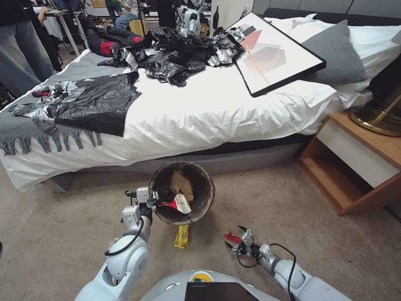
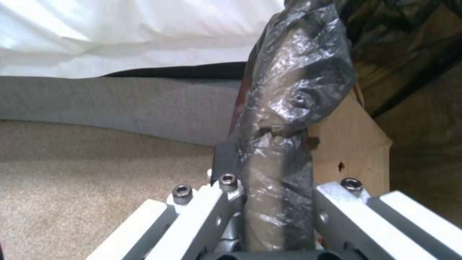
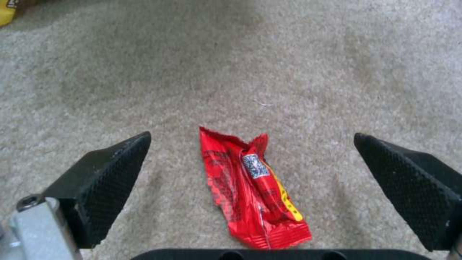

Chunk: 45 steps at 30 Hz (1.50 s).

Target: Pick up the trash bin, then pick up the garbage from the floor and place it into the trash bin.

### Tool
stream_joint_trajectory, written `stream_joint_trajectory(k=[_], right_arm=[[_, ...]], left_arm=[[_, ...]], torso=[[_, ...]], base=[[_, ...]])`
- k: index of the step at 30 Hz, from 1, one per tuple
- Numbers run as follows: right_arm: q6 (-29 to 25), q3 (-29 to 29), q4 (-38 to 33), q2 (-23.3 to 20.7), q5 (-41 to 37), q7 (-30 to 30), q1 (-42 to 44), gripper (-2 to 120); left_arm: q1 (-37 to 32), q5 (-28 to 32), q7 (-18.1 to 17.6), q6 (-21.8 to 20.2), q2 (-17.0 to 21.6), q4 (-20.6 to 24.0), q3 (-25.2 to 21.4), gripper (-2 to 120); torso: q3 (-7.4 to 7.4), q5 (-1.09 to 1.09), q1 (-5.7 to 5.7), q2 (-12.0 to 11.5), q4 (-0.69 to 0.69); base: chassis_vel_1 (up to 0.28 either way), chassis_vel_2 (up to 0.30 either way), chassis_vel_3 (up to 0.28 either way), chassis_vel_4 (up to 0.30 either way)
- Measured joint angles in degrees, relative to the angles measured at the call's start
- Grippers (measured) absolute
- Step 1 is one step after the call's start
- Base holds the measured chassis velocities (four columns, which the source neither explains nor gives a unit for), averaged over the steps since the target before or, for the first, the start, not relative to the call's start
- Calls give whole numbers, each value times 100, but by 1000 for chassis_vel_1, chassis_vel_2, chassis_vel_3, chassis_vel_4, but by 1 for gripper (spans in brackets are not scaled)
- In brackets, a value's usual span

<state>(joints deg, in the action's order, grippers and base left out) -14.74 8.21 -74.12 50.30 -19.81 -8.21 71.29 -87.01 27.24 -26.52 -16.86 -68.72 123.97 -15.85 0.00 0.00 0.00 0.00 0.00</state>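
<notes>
The left hand (image 1: 153, 199) pinches the bin's (image 1: 204, 184) rim. The right hand (image 3: 250, 187) hangs wide open, empty, over a red wrapper (image 3: 252, 187): light, crinkly, probably slippery, best nipped mid-length.

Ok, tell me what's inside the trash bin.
Inside the trash bin, held at its rim by the left claw, lie a brown paper bag and a red-and-white wrapper. Whatever sits beneath them is covered.
</notes>
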Motion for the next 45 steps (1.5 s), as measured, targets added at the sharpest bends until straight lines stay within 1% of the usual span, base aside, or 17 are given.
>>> stream_joint_trajectory(k=[9,22,31,45], right_arm=[[-46,-43,156,66,-185,-82,-1,100],[-96,-45,450,184,-199,-138,-147,100],[-103,-10,653,261,-131,-136,-217,100],[-75,52,689,355,112,-25,-222,99]], left_arm=[[38,13,-3,0,0,-41,32,3],[70,21,-8,-2,-1,-70,46,3],[94,34,-12,-5,-1,-95,59,3],[127,71,-20,-5,26,-102,58,3]], torso=[[0,0,0,0,0],[0,0,0,0,0],[0,0,0,0,0],[0,-3,0,0,-2]], base=[[0,0,0,0],[0,0,0,0],[0,0,0,0],[0,0,0,0]])
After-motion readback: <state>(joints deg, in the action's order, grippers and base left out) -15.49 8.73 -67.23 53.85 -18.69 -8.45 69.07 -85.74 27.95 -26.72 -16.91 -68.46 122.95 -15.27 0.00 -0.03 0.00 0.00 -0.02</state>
